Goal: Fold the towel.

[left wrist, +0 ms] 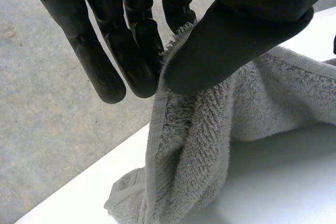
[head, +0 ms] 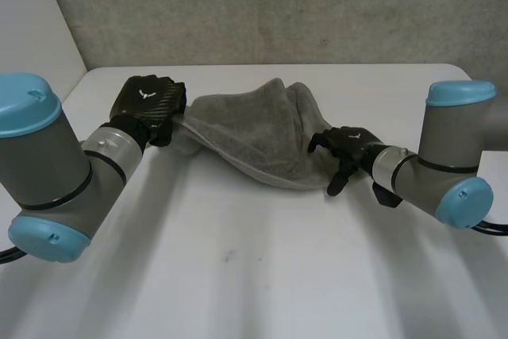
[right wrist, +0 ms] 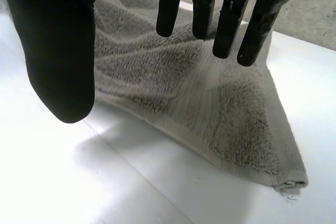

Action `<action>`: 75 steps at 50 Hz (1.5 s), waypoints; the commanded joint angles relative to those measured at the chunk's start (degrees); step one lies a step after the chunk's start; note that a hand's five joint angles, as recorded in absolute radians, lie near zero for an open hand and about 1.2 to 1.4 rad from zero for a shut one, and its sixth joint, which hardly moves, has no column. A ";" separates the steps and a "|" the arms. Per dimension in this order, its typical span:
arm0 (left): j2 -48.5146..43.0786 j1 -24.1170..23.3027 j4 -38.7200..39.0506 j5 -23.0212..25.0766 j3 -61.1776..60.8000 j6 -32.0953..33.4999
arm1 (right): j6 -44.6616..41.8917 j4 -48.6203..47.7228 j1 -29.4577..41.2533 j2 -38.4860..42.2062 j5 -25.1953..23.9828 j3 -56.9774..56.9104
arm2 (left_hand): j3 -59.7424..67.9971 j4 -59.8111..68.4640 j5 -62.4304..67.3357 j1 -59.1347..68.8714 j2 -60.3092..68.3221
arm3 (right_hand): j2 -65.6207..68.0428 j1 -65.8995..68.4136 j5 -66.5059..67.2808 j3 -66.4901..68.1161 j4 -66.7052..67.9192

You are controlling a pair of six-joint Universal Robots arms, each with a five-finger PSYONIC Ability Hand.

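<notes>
At the towel's left edge, the robot's left hand (head: pixel 151 102) pinches the hem of the grey towel (head: pixel 250 136) between its thumb (left wrist: pixel 236 35) and fingers (left wrist: pixel 107 61). The cloth hangs from that grasp down to the white table (head: pixel 254 267), where it bunches beneath the hand. From there the towel lies rumpled across the far middle of the table, its near hemmed edge curving between the two arms. On the towel's right side, the right hand (head: pixel 347 145) is poised over the cloth, its fingers straight and parted from the thumb, grasping nothing. Whether the fingertips touch the terry cannot be told. One hemmed corner (right wrist: pixel 290 183) of the towel lies flat on the table out past that hand's fingertips. Behind the table stands a grey concrete wall (head: pixel 278 5).
</notes>
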 commanded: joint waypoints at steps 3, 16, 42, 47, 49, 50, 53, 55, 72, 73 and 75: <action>-0.01 0.11 0.02 -0.07 -0.05 -0.08 | -7.78 -0.94 0.32 3.02 0.53 -0.35 | 10.40 10.25 10.82 11.17 10.34 | 5.45 3.12 5.74 5.42 5.73; -0.10 0.20 0.02 -0.07 0.39 -0.17 | -7.52 -6.03 0.41 6.71 1.84 -5.79 | 10.40 10.25 10.82 11.17 10.34 | 33.50 31.18 33.80 33.48 33.79; -2.73 0.29 0.02 0.02 -5.49 -0.17 | -9.35 -5.42 -4.33 -4.96 5.45 -3.61 | -0.12 -0.27 0.29 0.65 -0.19 | 58.71 56.39 59.00 58.68 59.00; -4.49 -0.59 -0.07 0.11 -7.60 -0.25 | -13.74 -5.24 -5.74 -9.18 3.96 1.04 | -20.62 -20.77 -20.20 -19.85 -20.68 | 58.71 56.39 59.00 58.68 59.00; -4.93 -1.03 -0.07 0.20 -7.96 -0.61 | -15.07 -5.33 -6.27 -10.34 3.60 3.08 | -28.26 -28.41 -27.85 -27.49 -28.33 | 58.71 56.39 59.00 58.68 59.00; -5.45 -1.29 -0.07 0.72 -8.13 -1.13 | -15.86 -5.33 -6.79 -11.30 3.43 4.91 | -33.09 -33.24 -32.68 -32.32 -33.16 | 58.71 56.39 59.00 58.68 59.00; -5.99 -1.12 -0.07 2.04 -8.13 -1.66 | -16.57 -5.33 -7.32 -12.97 3.16 7.90 | -42.34 -42.49 -41.92 -41.57 -42.41 | 58.71 56.39 59.00 58.68 59.00; -5.99 -0.86 0.02 2.57 -7.87 -1.75 | -16.57 -5.33 -7.59 -13.59 2.99 9.22 | -46.39 -46.54 -45.97 -45.62 -46.46 | 58.71 56.39 59.00 58.68 59.00; -7.30 6.96 0.46 5.64 -6.28 -1.14 | -16.66 -5.95 -13.04 -15.18 1.67 14.33 | -42.57 -42.72 -42.16 -41.80 -42.64 | 58.71 56.39 59.00 58.68 59.00; -7.31 6.97 0.46 5.65 -6.29 -1.14 | -16.65 -5.95 -13.04 -15.17 1.67 14.33 | -42.56 -42.71 -42.15 -41.79 -42.63 | 58.71 56.39 59.00 58.68 59.00; -7.74 7.67 0.29 7.92 -6.99 -1.22 | -16.65 -5.95 -12.86 -14.82 1.67 14.33 | -40.05 -40.20 -39.63 -39.28 -40.12 | 58.71 56.39 59.00 58.68 59.00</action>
